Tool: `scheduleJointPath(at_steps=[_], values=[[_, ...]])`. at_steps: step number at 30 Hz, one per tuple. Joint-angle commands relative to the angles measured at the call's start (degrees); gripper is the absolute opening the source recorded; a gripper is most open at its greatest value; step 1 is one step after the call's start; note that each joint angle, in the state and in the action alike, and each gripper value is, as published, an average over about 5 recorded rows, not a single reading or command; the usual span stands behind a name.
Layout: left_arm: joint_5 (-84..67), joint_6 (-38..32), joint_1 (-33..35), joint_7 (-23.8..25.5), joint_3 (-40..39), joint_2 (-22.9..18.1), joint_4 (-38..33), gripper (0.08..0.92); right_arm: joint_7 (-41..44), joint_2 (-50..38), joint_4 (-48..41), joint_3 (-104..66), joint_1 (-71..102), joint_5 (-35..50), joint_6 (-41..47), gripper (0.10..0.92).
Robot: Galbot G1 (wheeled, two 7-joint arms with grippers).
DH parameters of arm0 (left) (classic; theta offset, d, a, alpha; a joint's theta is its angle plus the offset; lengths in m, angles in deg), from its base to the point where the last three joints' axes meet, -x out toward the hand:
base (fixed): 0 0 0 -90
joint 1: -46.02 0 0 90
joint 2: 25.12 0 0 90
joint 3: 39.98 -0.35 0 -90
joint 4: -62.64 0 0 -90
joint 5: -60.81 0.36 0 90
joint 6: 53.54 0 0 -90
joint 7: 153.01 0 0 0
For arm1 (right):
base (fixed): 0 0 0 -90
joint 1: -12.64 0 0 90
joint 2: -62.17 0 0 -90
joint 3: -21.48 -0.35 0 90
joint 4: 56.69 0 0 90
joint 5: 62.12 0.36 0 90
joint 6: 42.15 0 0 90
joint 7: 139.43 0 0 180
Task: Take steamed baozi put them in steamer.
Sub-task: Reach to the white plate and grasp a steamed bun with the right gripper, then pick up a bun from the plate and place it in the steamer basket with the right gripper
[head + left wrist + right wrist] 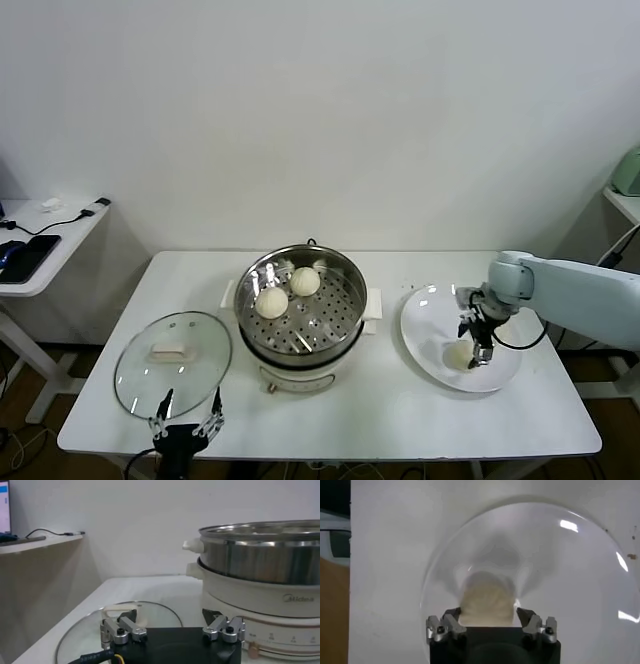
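The steamer (pixel 352 290) stands mid-table and holds two cream-white baozi, one (pixel 271 302) at its left and one (pixel 305 281) behind it. A pale patch on the far wall may be a third; I cannot tell. One more baozi (pixel 459 354) lies on the white plate (pixel 420 310) at the right. My right gripper (pixel 478 345) is down on the plate, open, its fingers on either side of this baozi (pixel 487 600), with a small gap on one side. My left gripper (pixel 188 418) is open and empty at the table's front edge, beside the steamer (pixel 260 555).
The glass lid (pixel 135 375) with a white handle lies flat on the table left of the steamer, just ahead of my left gripper (pixel 170 616); it also shows in the left wrist view (pixel 90 630). A side table with a phone and cables stands at far left (pixel 40 250).
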Motion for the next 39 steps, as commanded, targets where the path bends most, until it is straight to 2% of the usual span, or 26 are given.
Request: scheduleJointPath(at_steps=[1,8,14,21,27,33,39], values=[[-0.2,0.0,0.0,0.0,0.0,0.2,0.0,0.823,0.2,0.6,0.0,-0.2,0.5,-0.4,0.1,0.692],[-0.1,0.2,0.4,0.0,-0.2,0.0,-0.7,0.823,1.5,-0.5,2.3,1.2,-4.6,-0.1,-0.6,0.647],[0.1,0.2,0.7,-0.1,-0.5,-0.1,-1.5,0.823,5.5,1.4,5.0,8.4,-19.4,2.3,-4.2,0.64],[0.3,0.2,1.0,-0.3,-0.5,0.1,-2.1,0.823,9.6,8.6,8.9,11.7,-36.4,7.1,-10.1,0.636],[0.4,0.3,1.0,-0.3,-0.5,0.2,-2.1,0.823,10.4,17.2,14.7,6.1,-42.6,9.9,-15.6,0.637],[0.4,0.6,0.7,-0.3,-0.4,0.3,-2.1,0.823,10.6,25.9,20.2,1.3,-39.3,4.5,-24.3,0.637],[0.2,0.6,0.6,-0.3,-0.2,0.4,-1.9,0.823,8.9,32.7,20.2,-1.2,-30.5,-5.3,-29.7,0.636]])
